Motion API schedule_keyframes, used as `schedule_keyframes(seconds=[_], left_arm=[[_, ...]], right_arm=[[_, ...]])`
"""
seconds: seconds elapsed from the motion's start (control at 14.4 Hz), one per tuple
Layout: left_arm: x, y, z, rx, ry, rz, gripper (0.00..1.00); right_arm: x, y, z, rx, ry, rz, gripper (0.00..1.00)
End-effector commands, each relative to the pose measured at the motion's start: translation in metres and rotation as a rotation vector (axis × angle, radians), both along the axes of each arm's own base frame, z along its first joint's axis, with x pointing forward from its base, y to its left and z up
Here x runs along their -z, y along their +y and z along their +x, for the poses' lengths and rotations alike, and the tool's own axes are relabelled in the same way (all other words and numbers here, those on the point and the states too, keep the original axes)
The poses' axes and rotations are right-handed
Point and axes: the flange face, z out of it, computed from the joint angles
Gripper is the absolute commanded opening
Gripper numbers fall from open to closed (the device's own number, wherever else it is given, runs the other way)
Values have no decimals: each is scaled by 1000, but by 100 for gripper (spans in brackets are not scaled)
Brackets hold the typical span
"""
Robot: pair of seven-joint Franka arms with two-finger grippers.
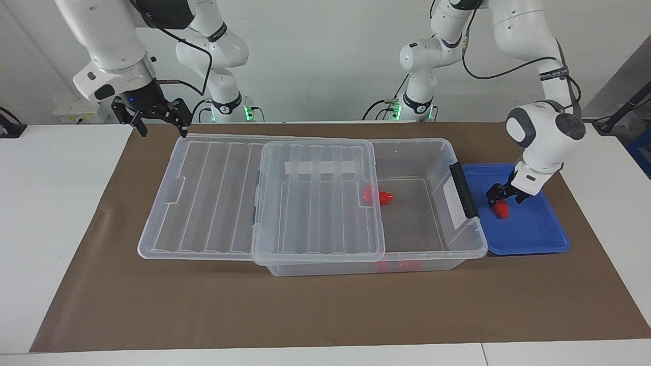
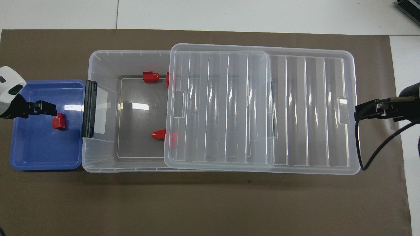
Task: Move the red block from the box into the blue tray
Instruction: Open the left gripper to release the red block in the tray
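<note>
The red block (image 1: 502,209) (image 2: 59,122) lies free on the floor of the blue tray (image 1: 539,239) (image 2: 42,150), close to the box's black end clip (image 1: 463,189). My left gripper (image 1: 505,197) (image 2: 49,108) hangs open well above the block and holds nothing. The clear box (image 1: 460,239) (image 2: 101,65) stands beside the tray. Its ribbed lid (image 1: 203,193) (image 2: 311,108) is slid toward the right arm's end, leaving the tray end uncovered. My right gripper (image 1: 157,119) (image 2: 369,109) waits open by the lid's outer end.
Two other red pieces (image 2: 150,77) (image 2: 158,134) lie on the uncovered floor of the box, beside the lid's edge. One of them (image 1: 385,197) shows plainly in the facing view. A brown mat (image 1: 325,310) covers the table.
</note>
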Motion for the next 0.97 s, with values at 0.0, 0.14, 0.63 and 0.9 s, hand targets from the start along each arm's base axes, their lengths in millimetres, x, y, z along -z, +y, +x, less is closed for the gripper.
schedule_keyframes(seconds=[0.0, 0.14, 0.63, 0.9], left_arm=[[-36, -4, -14, -11, -26, -13, 100], [-74, -17, -26, 8, -86, -3, 100], [-103, -48, -38, 66, -115, 2, 100], [-133, -120, -54, 186, -118, 11, 100]], right_arm=[[-1, -2, -7, 22, -16, 3, 100], [0, -2, -7, 22, -13, 3, 100], [-1, -2, -7, 22, -16, 3, 100], [-1, -2, -7, 22, -16, 3, 100]])
